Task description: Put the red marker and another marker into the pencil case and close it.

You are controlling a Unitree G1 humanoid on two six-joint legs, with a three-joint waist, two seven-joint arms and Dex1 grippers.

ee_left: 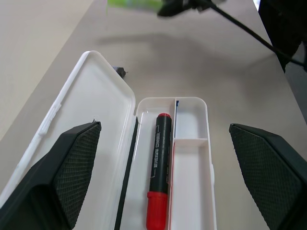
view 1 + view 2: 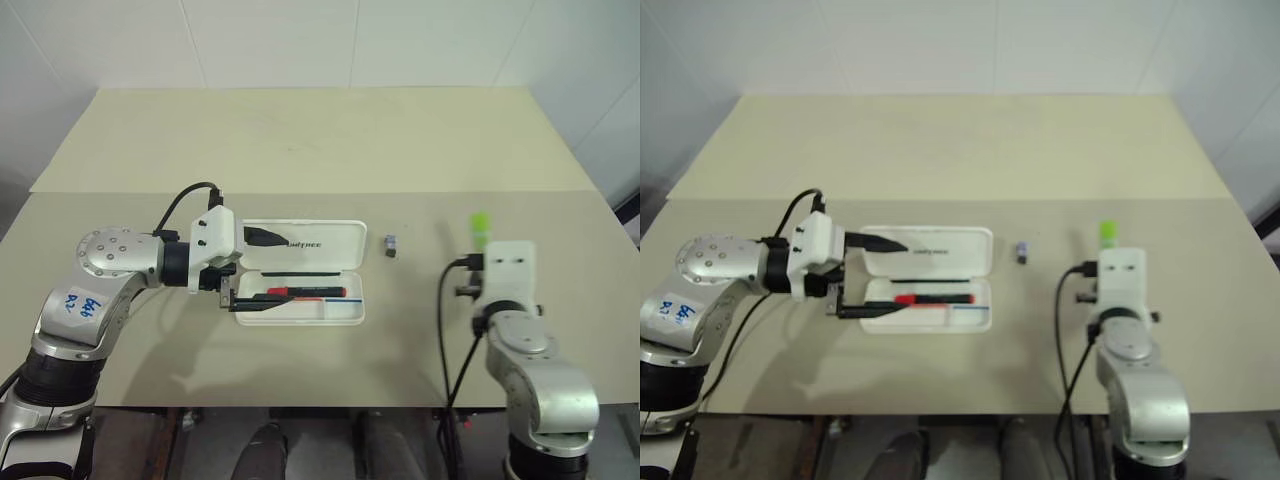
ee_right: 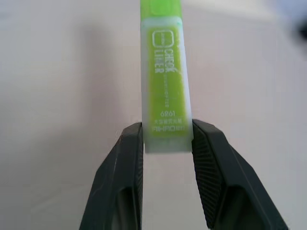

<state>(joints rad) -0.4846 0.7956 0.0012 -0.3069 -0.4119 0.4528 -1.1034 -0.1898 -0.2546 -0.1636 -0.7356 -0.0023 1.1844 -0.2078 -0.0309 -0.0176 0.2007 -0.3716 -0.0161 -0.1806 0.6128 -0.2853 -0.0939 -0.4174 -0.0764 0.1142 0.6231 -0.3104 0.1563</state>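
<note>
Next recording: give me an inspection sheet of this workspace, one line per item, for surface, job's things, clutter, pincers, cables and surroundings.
Surface: beige table, far half bare.
Job's things: white pencil case lies open, lid folded back flat; red marker lies in its tray; green marker is out of the case, gripped at one end.
Clutter: one small grey object on the table, to the right of the case.
Pincers: left pincer open, fingers straddling the case's left end; right pincer shut on the green marker, to the right of the case.
Cables: black cable loops over the left wrist; another hangs from the right wrist.
Surroundings: white wall behind the table.
</note>
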